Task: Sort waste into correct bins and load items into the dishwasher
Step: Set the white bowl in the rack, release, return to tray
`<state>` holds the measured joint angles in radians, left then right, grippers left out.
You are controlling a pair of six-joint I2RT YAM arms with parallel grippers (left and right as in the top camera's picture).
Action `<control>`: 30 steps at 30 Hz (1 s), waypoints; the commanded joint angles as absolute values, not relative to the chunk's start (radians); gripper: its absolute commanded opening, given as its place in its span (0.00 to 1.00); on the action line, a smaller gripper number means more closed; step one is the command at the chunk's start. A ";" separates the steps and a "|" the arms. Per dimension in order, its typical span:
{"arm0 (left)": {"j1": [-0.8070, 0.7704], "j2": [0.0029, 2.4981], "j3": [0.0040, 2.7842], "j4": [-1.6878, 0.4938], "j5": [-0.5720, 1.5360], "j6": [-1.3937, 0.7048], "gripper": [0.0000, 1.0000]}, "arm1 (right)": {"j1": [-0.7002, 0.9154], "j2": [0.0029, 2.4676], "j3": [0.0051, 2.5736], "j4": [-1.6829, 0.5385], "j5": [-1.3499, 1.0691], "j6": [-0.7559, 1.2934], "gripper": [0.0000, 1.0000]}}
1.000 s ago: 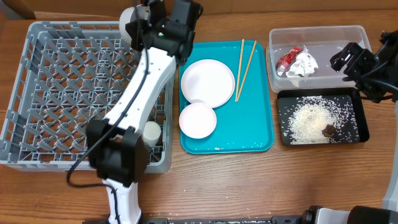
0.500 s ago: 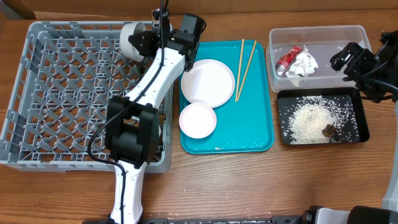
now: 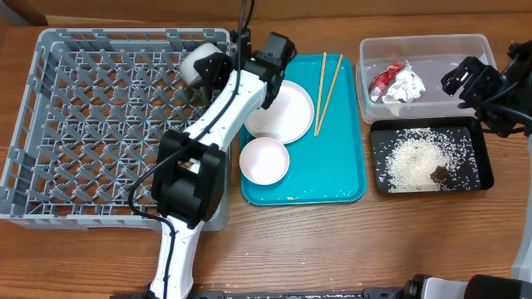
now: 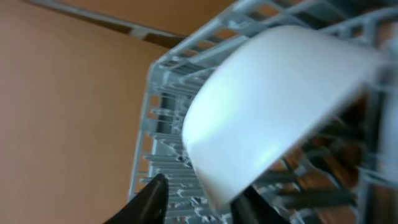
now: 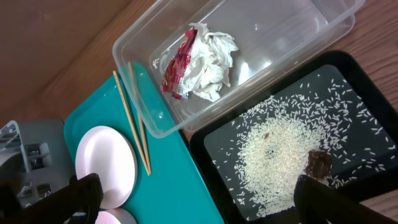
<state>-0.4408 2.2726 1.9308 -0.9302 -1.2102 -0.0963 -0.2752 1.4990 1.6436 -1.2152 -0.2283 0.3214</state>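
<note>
A white bowl (image 3: 204, 65) sits tilted on the pegs at the back right of the grey dish rack (image 3: 83, 124). My left gripper (image 3: 226, 71) is right beside it. In the left wrist view the bowl (image 4: 273, 106) fills the middle and upper right of the frame and its rim lies between the parted fingers (image 4: 149, 202), clear of the left one. A white plate (image 3: 283, 108), a second bowl (image 3: 264, 160) and chopsticks (image 3: 327, 87) lie on the teal tray (image 3: 332, 166). My right gripper (image 3: 465, 79) hangs open over the bins, holding nothing.
The clear tub (image 3: 424, 46) holds the red-and-white wrapper (image 3: 397, 83). The black tray (image 3: 478, 178) holds rice (image 3: 411, 162) and a brown lump (image 3: 439, 174). My left arm (image 3: 191, 174) crosses the rack's right wall.
The left arm swung right, carrying the bowl from the rack's back edge to its back right pegs. Its jaws have parted off the bowl. The right arm has not moved.
</note>
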 commanded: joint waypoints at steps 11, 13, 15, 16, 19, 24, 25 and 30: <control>-0.472 2.196 1.980 -1.021 -0.931 -0.104 0.75 | -0.278 1.494 1.657 -1.209 -0.221 0.326 1.00; -0.474 2.171 2.016 -1.048 -0.844 -0.105 0.78 | -0.278 1.494 1.657 -1.209 -0.221 0.326 1.00; -0.474 2.141 2.057 -1.085 -0.752 -0.105 0.83 | -0.278 1.494 1.657 -1.209 -0.221 0.326 1.00; -0.474 2.124 2.080 -1.106 -0.710 -0.105 0.83 | -0.278 1.494 1.657 -1.209 -0.221 0.326 1.00; -0.482 2.067 2.147 -1.195 -0.525 -0.104 0.86 | -0.278 1.494 1.657 -1.209 -0.221 0.326 1.00; -0.485 1.991 2.176 -1.364 -0.154 -0.046 0.80 | -0.278 1.494 1.657 -1.209 -0.221 0.326 1.00; -0.485 1.991 2.175 -1.394 -0.103 -0.013 0.80 | -0.278 1.494 1.657 -1.209 -0.221 0.326 1.00; -0.485 2.015 2.080 -1.437 0.006 0.175 0.79 | -0.278 1.494 1.657 -1.209 -0.221 0.326 1.00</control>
